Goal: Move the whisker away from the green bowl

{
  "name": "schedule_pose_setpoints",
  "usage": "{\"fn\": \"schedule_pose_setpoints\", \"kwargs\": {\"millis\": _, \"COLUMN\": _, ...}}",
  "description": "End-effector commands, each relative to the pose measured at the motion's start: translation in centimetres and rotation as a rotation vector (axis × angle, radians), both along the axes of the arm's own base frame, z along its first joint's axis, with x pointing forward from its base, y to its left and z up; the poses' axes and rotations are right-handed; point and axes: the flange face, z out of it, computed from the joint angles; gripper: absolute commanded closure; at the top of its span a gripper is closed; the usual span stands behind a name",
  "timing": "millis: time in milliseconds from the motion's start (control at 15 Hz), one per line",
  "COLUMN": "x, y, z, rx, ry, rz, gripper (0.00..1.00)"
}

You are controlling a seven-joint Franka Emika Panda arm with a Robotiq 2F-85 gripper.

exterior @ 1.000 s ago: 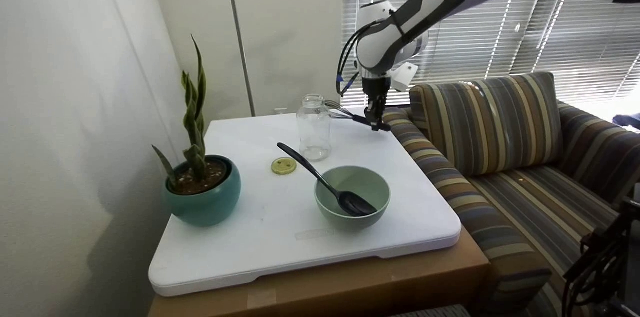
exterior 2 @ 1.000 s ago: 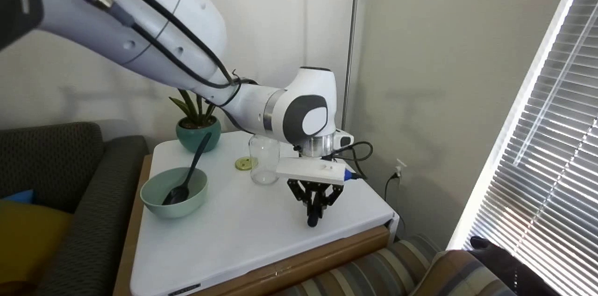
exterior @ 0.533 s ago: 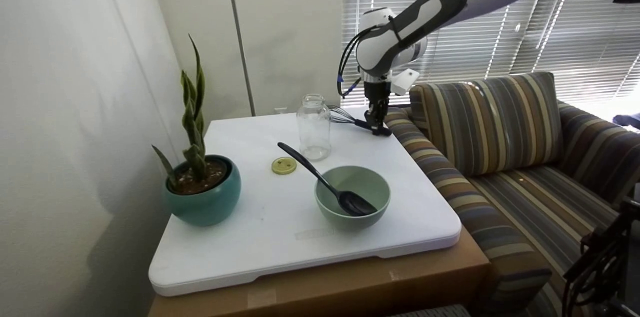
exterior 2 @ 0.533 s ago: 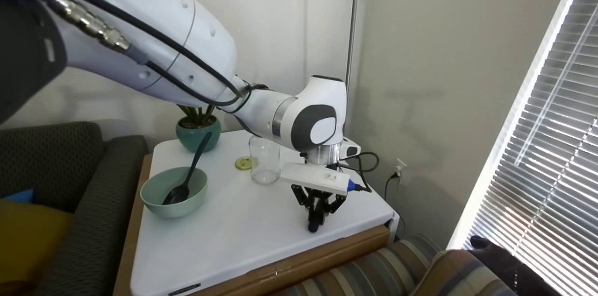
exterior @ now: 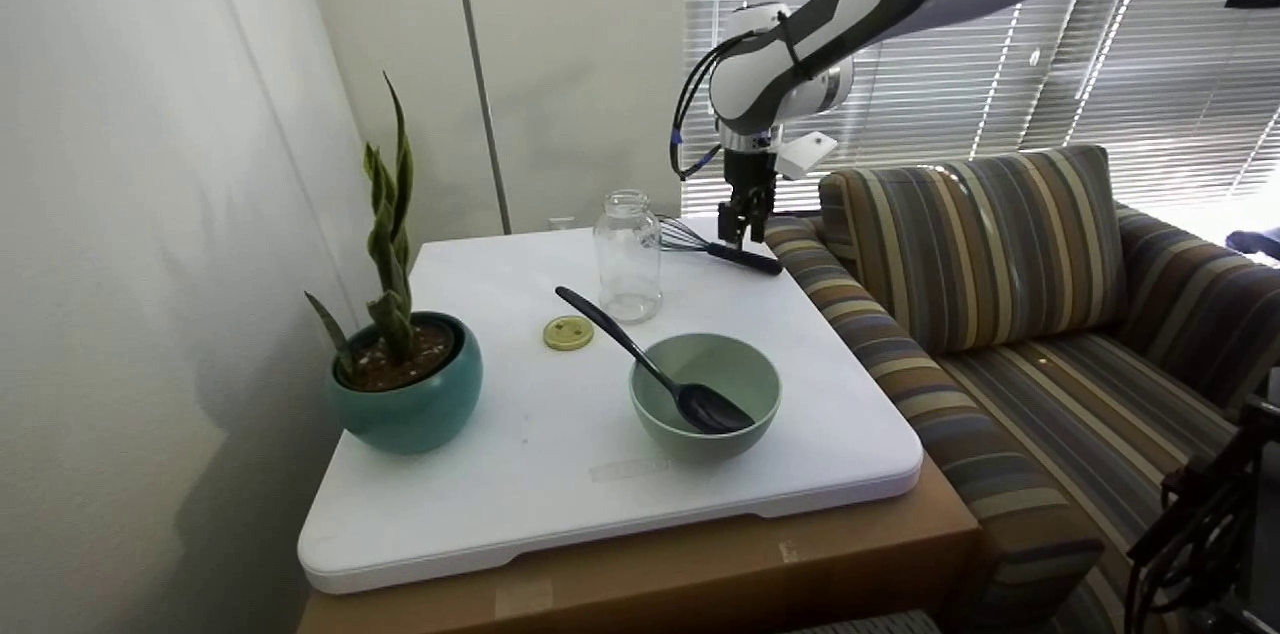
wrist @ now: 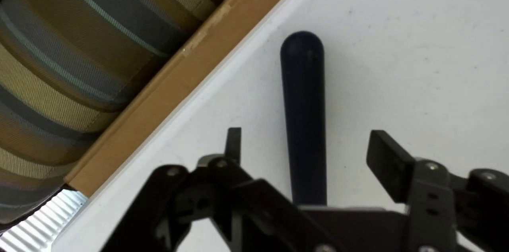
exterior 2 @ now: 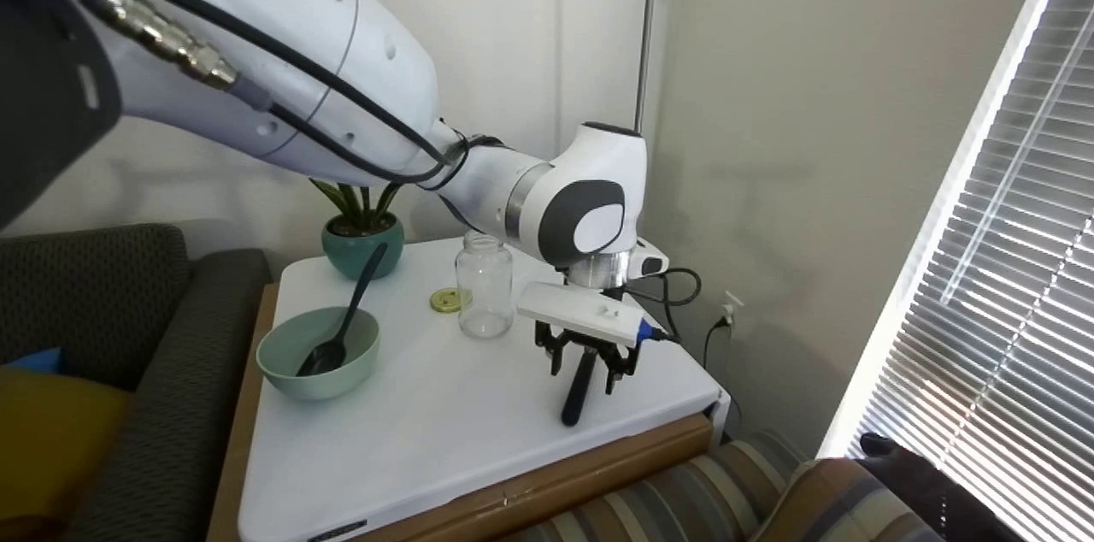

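The whisker's black handle (wrist: 304,105) lies on the white table, close to its edge beside the striped sofa. Its wire head (exterior: 684,235) points toward the glass jar and is partly seen through it. My gripper (wrist: 305,136) is open above the handle, with a finger on either side and a gap to both. In an exterior view the fingers (exterior 2: 612,379) also stand spread, straddling the handle. The green bowl (exterior: 700,447) rests at the opposite part of the table, well apart from the whisker, with a black spoon (exterior: 640,354) leaning in it.
A clear glass jar (exterior: 628,264) stands near the whisker's head, and a yellow-green round disc (exterior: 568,333) lies beside it. At the wall side is a teal pot (exterior: 410,409) with a tall plant. A striped sofa (exterior: 860,344) borders the table.
Earlier the gripper was shut on the whisker's handle and came down with it onto the table. Now the fingers have spread, letting go, and the gripper has risen slightly.
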Motion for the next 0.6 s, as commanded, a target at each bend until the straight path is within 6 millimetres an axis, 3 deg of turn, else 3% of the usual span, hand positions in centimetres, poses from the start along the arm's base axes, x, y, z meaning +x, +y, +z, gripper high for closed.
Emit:
{"fn": "schedule_pose_setpoints", "kwargs": {"millis": 0, "x": 0.3, "y": 0.4, "z": 4.6, "rx": 0.015, "ry": -0.030, "rz": -0.016, "gripper": 0.00}}
{"fn": "schedule_pose_setpoints", "kwargs": {"millis": 333, "x": 0.3, "y": 2.3, "z": 11.4, "rx": -0.043, "ry": -0.062, "rz": -0.141, "gripper": 0.00}}
{"fn": "schedule_pose_setpoints", "kwargs": {"millis": 533, "x": -0.6, "y": 3.9, "z": 14.1, "rx": -0.037, "ry": -0.062, "rz": -0.165, "gripper": 0.00}}
